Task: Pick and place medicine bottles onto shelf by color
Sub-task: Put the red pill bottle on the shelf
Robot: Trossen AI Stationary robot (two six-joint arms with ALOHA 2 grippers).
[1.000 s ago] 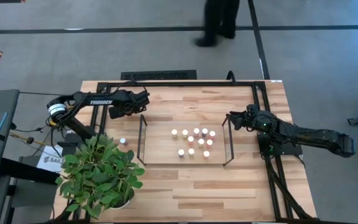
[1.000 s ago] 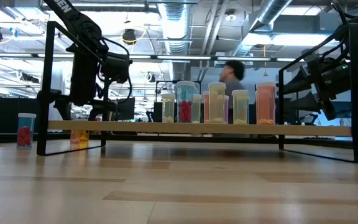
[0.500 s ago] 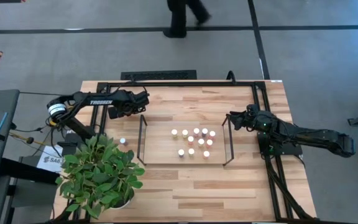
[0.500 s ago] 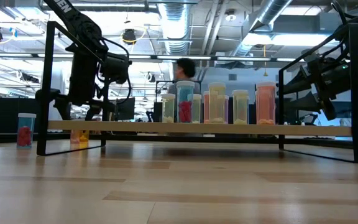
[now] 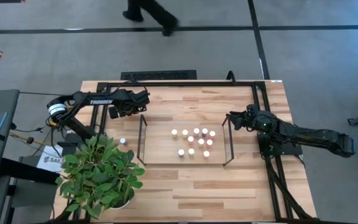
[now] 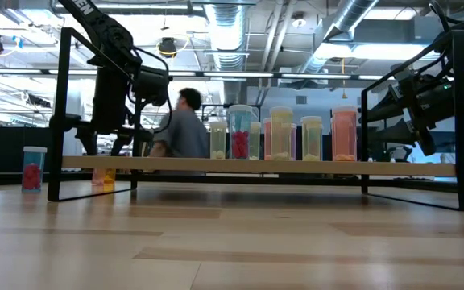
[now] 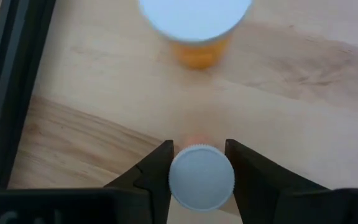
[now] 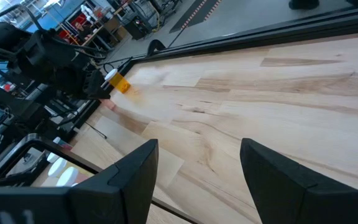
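L gripper (image 7: 199, 180) pinches white-capped bottle (image 7: 201, 178), seen via wrist and low cams; R gripper (image 8: 197, 180) open.

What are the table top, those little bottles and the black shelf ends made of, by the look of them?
Table: light wood in glued strips with visible grain, smooth and faintly glossy.
Bottles: probably clear tinted plastic, since the contents show through; caps look matte white plastic, like the cap between the left gripper fingers.
Shelf ends: thin black rods, likely painted metal.
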